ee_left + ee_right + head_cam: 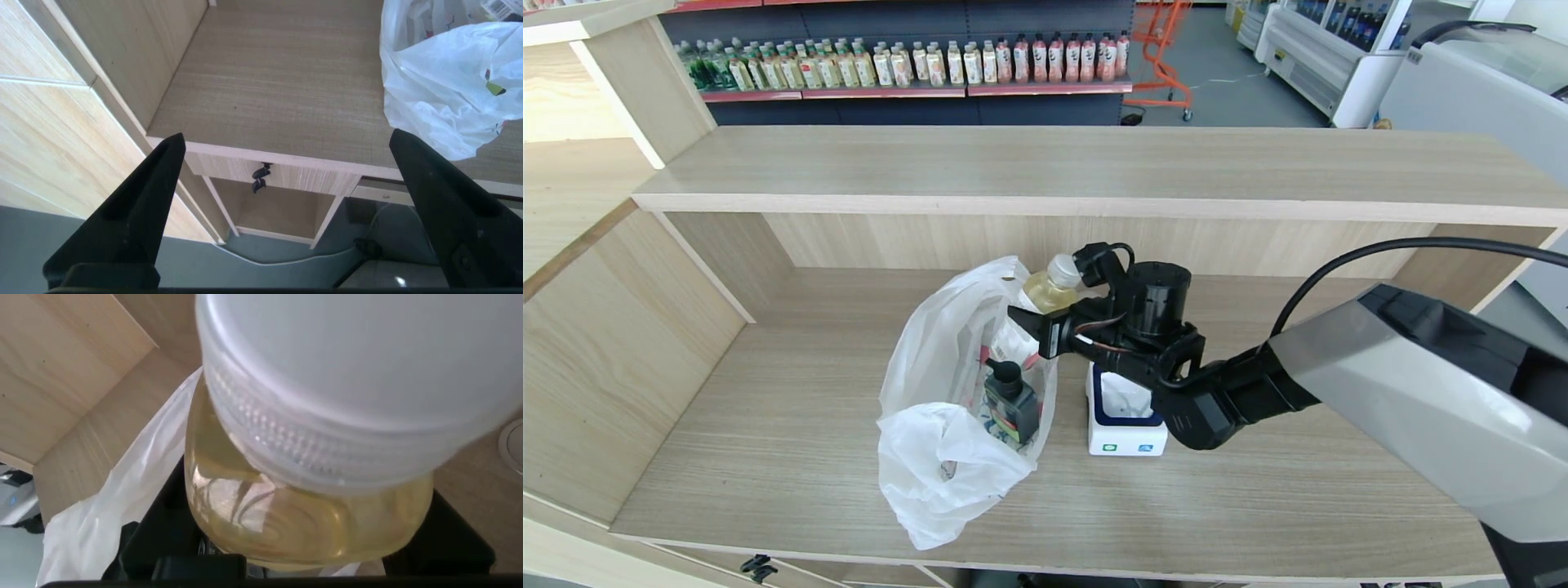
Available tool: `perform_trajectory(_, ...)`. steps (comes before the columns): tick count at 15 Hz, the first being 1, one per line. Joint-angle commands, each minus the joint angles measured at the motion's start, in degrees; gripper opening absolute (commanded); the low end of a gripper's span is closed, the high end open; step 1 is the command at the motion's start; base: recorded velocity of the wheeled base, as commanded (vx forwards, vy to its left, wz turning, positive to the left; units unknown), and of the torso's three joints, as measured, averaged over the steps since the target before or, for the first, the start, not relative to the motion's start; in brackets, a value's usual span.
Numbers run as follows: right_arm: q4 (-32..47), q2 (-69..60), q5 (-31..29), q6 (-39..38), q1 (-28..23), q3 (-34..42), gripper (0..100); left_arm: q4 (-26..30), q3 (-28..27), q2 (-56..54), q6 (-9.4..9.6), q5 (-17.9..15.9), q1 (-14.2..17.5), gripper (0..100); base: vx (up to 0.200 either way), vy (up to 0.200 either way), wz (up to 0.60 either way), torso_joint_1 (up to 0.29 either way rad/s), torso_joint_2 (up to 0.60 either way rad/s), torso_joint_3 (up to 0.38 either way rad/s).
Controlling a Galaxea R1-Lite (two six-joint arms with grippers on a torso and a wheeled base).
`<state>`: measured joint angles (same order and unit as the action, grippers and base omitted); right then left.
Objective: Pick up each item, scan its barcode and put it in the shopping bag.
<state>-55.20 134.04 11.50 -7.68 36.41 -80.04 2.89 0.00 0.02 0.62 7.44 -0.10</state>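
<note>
Bottle, clear, yellow liquid, white ribbed cap: held clamped in the right end effector, above the far rim of the shopping bag. The bag is laid open on the bench; a dark pump bottle is seen inside. A white-and-blue scanner is set just beside the bag. Left end effector: fingers held apart, over the bench's near edge.

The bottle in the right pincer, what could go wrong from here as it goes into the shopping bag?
1. The right pincer holds the bottle near the far rim of the shopping bag; released there, it might catch the limp plastic and fall outside.
2. A dark pump bottle already stands inside, so a drop may strike it.
3. The scanner sits close beside the bag; lowering could nudge it.
</note>
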Motion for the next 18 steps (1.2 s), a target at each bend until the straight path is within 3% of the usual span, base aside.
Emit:
perform_trajectory(1, 0.00, 2.11, -0.07, 1.00, 0.32, -0.73, 0, 0.01, 0.00, -0.02, -0.01, 0.03, 0.01, 100, 0.000, 0.000, 0.00, 0.000, 0.00, 0.000)
perform_trajectory(3, -0.08, 2.63, -0.07, 3.20, 0.32, -0.73, 0, 0.01, 0.00, -0.02, -0.01, 0.03, 0.01, 100, 0.000, 0.000, 0.00, 0.000, 0.00, 0.000)
perform_trajectory(4, -0.08, 2.90, -0.07, 4.34, 0.32, -0.73, 100, 0.01, 0.00, -0.02, -0.01, 0.03, 0.01, 100, 0.000, 0.000, 0.00, 0.000, 0.00, 0.000)
perform_trajectory(8, -0.08, 2.19, 0.11, 3.11, 0.41, -1.43, 100, 0.01, 0.00, -0.02, -0.01, 0.03, 0.01, 100, 0.000, 0.000, 0.00, 0.000, 0.00, 0.000)
perform_trajectory(12, 0.09, -5.28, -0.07, -6.47, -0.73, 2.17, 100, 0.01, 0.00, -0.02, -0.01, 0.03, 0.01, 100, 0.000, 0.000, 0.00, 0.000, 0.00, 0.000)
perform_trajectory(16, 1.76, -30.85, -0.25, -7.53, -5.12, 30.21, 100, 0.01, 0.00, -0.02, -0.01, 0.03, 0.01, 100, 0.000, 0.000, 0.00, 0.000, 0.00, 0.000)
perform_trajectory(18, 1.76, -41.93, -0.33, -7.35, -7.76, 39.17, 100, 0.01, 0.00, -0.02, -0.01, 0.03, 0.01, 100, 0.000, 0.000, 0.00, 0.000, 0.00, 0.000)
